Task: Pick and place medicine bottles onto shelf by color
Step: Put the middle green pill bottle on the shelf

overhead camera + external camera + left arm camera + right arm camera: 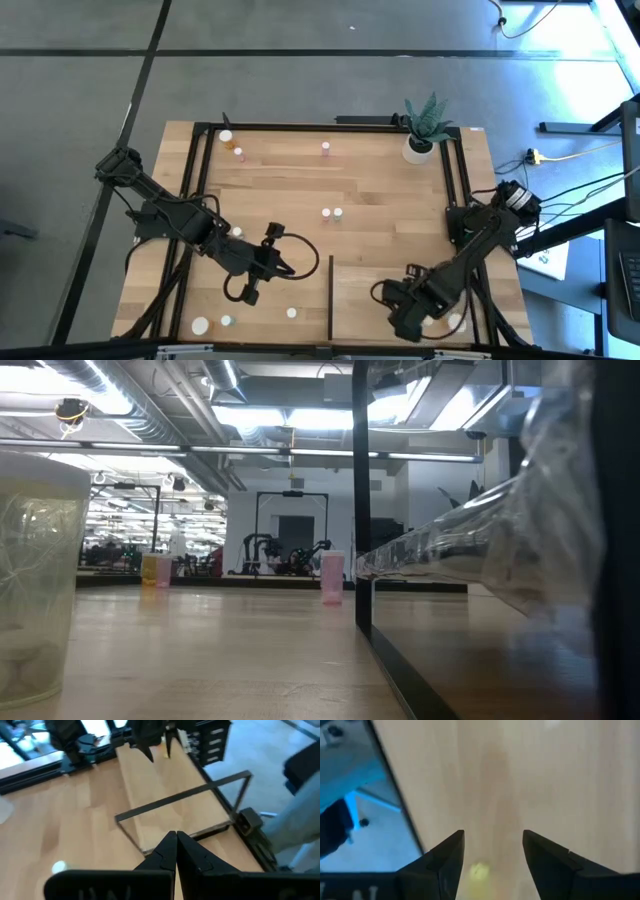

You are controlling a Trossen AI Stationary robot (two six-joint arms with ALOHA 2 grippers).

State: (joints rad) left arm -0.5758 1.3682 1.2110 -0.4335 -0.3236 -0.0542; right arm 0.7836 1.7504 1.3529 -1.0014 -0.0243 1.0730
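the left gripper (291, 268) hovered clenched and empty over the worktop (300, 200), just beside the shelf (375, 295). the right gripper (410, 325) hung released over the shelf. medicine bottles (331, 213) stood scattered across the worktop.

Pink bottle (332, 577) is showing mid-frame in the low view, orange one (149, 569) at far left, maybe yellowish; light-wood shelf (400, 275) is wearing a dark edge.

Pink bottle (332, 577) upright on table (220, 650), beside dark shelf edge (362, 510).
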